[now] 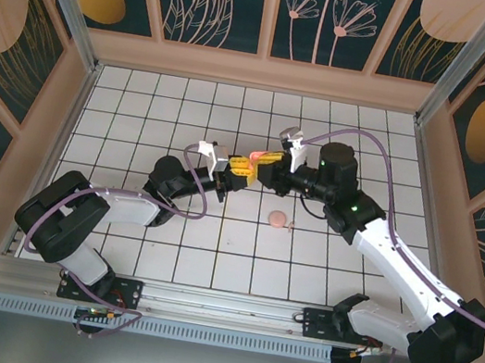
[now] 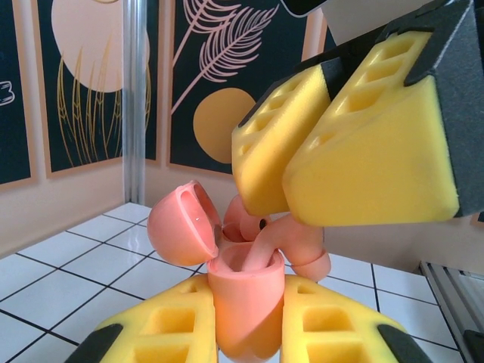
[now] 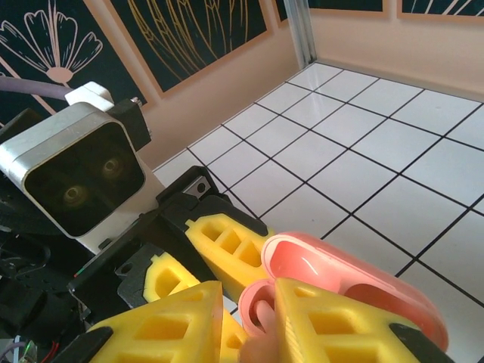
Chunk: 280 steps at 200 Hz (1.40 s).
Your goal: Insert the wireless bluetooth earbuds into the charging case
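Left claw (image 2: pixel 246 336) clamps the open case (image 2: pixel 243 291). Right claw (image 3: pixel 253 302) pinches an earbud (image 2: pixel 265 249) at the case mouth.

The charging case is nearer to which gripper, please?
Left. The left gripper is shut on the charging case, clamping it from both sides. The right gripper hangs just above the open case, holding an earbud at its mouth.

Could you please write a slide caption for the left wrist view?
Left end effector holds the open case upright; right end effector holds an earbud with its stem dipping into it.
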Motion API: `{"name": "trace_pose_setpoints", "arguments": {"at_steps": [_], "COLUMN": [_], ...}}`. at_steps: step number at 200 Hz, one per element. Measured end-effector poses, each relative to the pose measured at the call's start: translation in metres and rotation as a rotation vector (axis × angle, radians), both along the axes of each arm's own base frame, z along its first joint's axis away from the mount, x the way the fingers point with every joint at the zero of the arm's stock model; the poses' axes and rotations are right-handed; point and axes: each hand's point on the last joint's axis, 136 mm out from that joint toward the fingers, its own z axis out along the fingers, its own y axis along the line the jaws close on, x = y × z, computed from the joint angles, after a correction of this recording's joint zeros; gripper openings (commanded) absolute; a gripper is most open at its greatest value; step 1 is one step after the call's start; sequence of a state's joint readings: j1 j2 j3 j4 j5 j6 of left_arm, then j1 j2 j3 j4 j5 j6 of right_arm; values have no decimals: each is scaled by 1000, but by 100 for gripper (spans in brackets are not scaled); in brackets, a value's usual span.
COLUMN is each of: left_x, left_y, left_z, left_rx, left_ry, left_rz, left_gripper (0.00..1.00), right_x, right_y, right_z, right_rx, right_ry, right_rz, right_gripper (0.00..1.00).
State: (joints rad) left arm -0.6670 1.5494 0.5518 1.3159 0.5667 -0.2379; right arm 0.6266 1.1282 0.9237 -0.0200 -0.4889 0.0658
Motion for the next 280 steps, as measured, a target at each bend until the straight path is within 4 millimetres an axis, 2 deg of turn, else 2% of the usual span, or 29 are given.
{"name": "trace_pose_setpoints", "arguments": {"at_steps": [51,131,280], "left_x": [-2,10,9], "left_y": [0,1,1], "left_z": [3,-6,-5], "left_rx": [-8,14,4], "left_ry": [-14,32,18], "left_rz": [-8,64,58], "left_gripper": [13,13,13], "right_x": [22,35,15], "right_y": [-14,-12,7], "right_z": [0,-10,8], "right_rx": [-16,-19,62], "right_ry": [-6,35,64], "right_rz": [-107,-145,25], "right_gripper": [25,26,29]}}
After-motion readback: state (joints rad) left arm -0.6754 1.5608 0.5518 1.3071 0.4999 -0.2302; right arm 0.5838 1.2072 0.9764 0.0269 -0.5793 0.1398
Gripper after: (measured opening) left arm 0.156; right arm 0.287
